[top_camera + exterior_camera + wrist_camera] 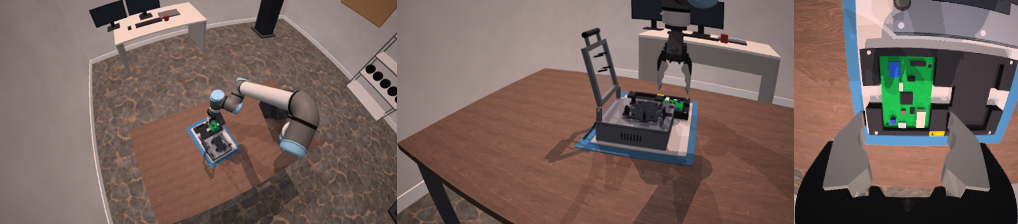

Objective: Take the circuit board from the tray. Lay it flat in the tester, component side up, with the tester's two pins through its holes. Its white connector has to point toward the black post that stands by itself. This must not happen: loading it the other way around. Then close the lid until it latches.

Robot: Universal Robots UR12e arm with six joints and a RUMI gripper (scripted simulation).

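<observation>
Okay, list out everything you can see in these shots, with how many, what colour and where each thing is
circuit board: one, green, lying in the tray
tray: one, black, on the mat behind the tester
tester: one, dark grey, on the mat at mid-table
lid: one, grey frame, standing open at the tester's left side
mat: one, blue, under tester and tray
table: one, brown wood, centre of the room
desk: one, white, by the far wall
monitors: two, black, on the desk
keyboard: one, black, on the desk
red object: one, on the desk
arm: one, grey with blue caps, reaching over the table
gripper: one, dark, open, empty, above the tray
</observation>
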